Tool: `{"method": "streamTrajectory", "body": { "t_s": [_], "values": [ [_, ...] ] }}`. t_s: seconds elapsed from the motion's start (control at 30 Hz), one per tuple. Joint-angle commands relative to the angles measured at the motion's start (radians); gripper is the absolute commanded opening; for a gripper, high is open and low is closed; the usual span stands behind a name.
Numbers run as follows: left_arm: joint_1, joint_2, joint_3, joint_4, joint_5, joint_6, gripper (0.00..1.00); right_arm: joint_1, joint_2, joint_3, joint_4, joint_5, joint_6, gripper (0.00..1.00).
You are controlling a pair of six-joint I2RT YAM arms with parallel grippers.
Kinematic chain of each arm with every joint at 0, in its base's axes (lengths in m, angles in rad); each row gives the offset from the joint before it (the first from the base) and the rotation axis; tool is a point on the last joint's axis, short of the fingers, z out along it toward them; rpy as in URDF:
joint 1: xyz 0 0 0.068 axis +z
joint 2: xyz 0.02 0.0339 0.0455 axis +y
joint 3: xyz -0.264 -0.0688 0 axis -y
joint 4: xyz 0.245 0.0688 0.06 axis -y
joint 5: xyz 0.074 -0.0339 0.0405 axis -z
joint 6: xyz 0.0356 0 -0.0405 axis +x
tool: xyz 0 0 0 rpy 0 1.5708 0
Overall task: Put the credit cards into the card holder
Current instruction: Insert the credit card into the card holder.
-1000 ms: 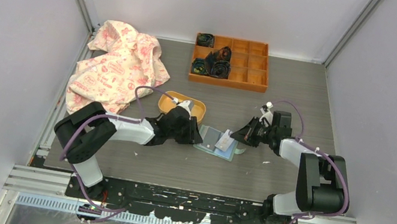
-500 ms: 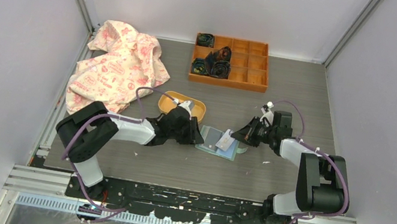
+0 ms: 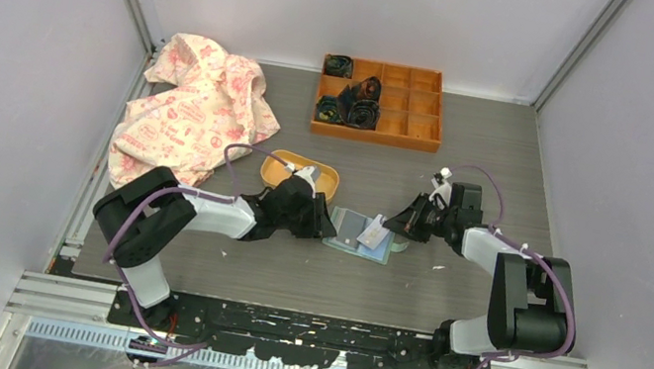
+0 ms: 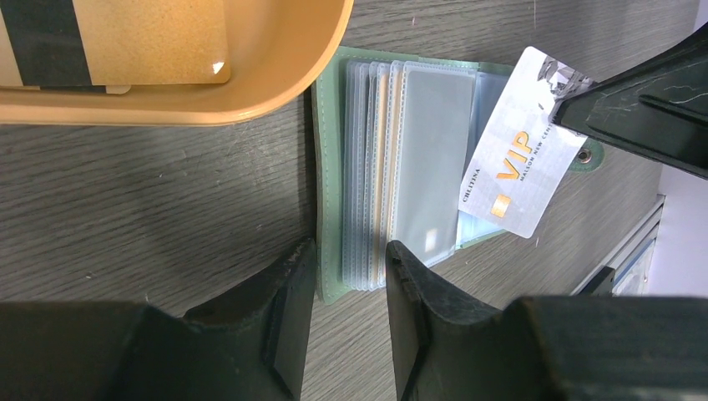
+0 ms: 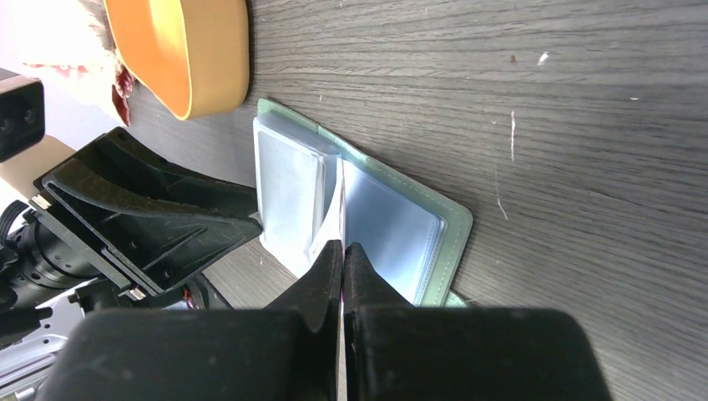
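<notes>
The mint-green card holder [image 4: 328, 209] lies open on the table, clear sleeves fanned out; the top view shows it mid-table [image 3: 350, 234]. My left gripper [image 4: 349, 280] is part open around its left cover and sleeve stack at the near edge. My right gripper [image 5: 342, 246] is shut on a white VIP credit card [image 4: 522, 167], held on edge over the holder's [image 5: 392, 225] middle fold, its lower edge in front of the sleeves. More credit cards, a gold one with a dark stripe [image 4: 125, 42] on top, lie in the yellow-orange dish [image 4: 250, 92].
The dish [image 3: 301, 174] sits just behind the left gripper [image 3: 322, 221]. An orange compartment tray [image 3: 374, 136] with dark rolled items stands at the back. A pink patterned cloth [image 3: 190, 107] is heaped at the back left.
</notes>
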Motion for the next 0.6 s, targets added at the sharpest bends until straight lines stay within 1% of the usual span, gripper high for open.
{"method": "streamTrajectory", "body": {
  "t_s": [0.0,0.33,0.57],
  "values": [
    [-0.004,0.044,-0.040,-0.092,0.012,0.004,0.38,-0.008,-0.034,0.034,0.004,0.030,-0.034,0.01],
    [-0.003,0.051,-0.042,-0.080,0.027,-0.001,0.38,-0.018,-0.016,0.033,0.043,-0.002,-0.041,0.01],
    [-0.003,0.062,-0.041,-0.068,0.042,-0.003,0.37,-0.016,0.045,0.033,0.087,-0.058,-0.024,0.01]
  ]
}}
